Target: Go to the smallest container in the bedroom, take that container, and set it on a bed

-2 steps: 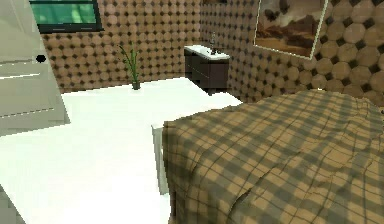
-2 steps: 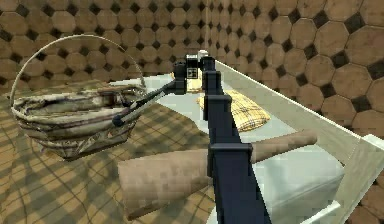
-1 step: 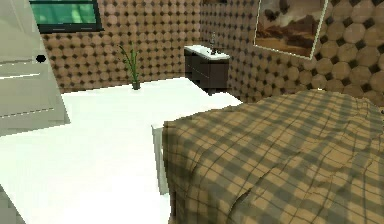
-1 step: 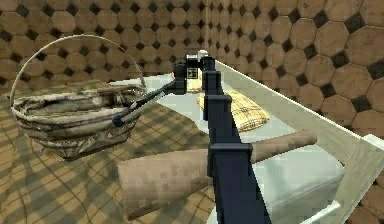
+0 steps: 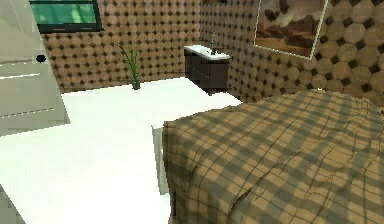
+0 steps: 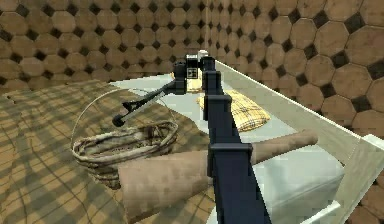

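Arm side view: woven basket (image 6: 128, 150) with a thin hoop handle, lying on the plaid cover (image 6: 40, 150) of the bed (image 6: 352, 150); what is inside it cannot be made out. The gripper (image 6: 122, 118) points down toward the handle, at or just above the basket; whether it holds anything cannot be told. Just beside the basket, a brown baseball bat lies across the mattress under the dark arm (image 6: 228, 150); farther up the bed, a yellow checked pillow (image 6: 250, 112).

Forward view: the bed's plaid cover fills the lower right. Beyond it, a dark dresser (image 5: 207, 68) against the patterned wall, a potted plant (image 5: 133, 66) in the corner, a white door (image 5: 25, 75) at left, a window (image 5: 65, 12) and a framed picture (image 5: 290, 25)
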### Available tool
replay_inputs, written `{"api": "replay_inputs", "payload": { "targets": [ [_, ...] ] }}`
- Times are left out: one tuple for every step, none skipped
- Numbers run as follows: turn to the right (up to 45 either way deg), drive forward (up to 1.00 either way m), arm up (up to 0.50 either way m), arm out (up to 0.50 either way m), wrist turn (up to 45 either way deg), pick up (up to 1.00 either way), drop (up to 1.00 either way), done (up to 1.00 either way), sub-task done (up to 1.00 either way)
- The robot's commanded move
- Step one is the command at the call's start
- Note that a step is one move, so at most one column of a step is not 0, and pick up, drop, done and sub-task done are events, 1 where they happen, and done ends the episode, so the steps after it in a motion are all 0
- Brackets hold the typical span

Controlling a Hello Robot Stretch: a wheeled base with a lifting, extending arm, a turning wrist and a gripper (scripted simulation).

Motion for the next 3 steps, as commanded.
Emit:
{"api": "replay_inputs", "payload": {
  "targets": [
    [0.0, 0.00, 0.04, 0.00, 0.0, 0.00, 0.00, 0.00, 0.00],
    [0.0, 0.00, 0.00, -0.08, 0.0, 0.00, 0.00, 0.00, 0.00],
    [0.0, 0.00, 0.00, 0.00, 0.0, 0.00, 0.00, 1.00, 0.00]
  ]
}}
